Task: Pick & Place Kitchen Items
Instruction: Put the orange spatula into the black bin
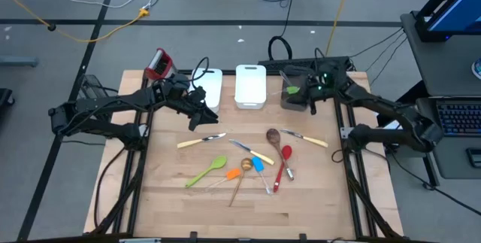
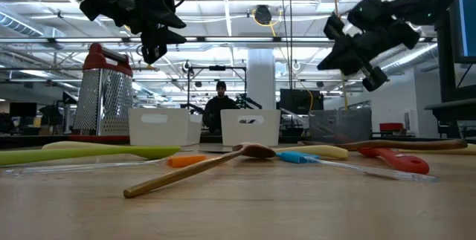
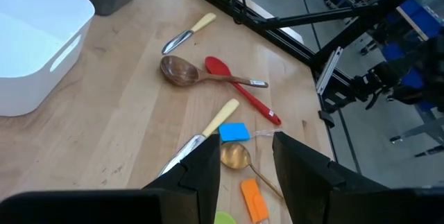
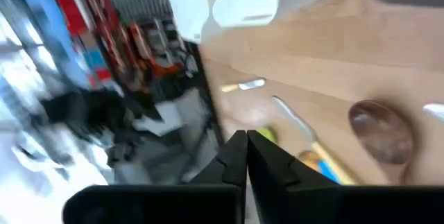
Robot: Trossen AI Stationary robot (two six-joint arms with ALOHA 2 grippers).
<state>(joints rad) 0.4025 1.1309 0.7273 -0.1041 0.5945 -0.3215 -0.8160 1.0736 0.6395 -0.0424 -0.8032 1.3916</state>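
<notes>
Both claws high above utensils (image 1: 255, 160)

Blurred room beyond right tool (image 4: 246, 156)

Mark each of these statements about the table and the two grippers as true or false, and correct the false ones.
1. The right gripper is shut and holds nothing. True.
2. The left gripper grips the red spoon. False: its fingers stand apart in the air, empty; the red spoon lies on the table.
3. The green spatula lies inside a white bin. False: it lies on the table, in front of the white bins.
4. The box grater stands at the table's far left corner. True.
5. A person shows beyond the table in the low view. True.
</notes>
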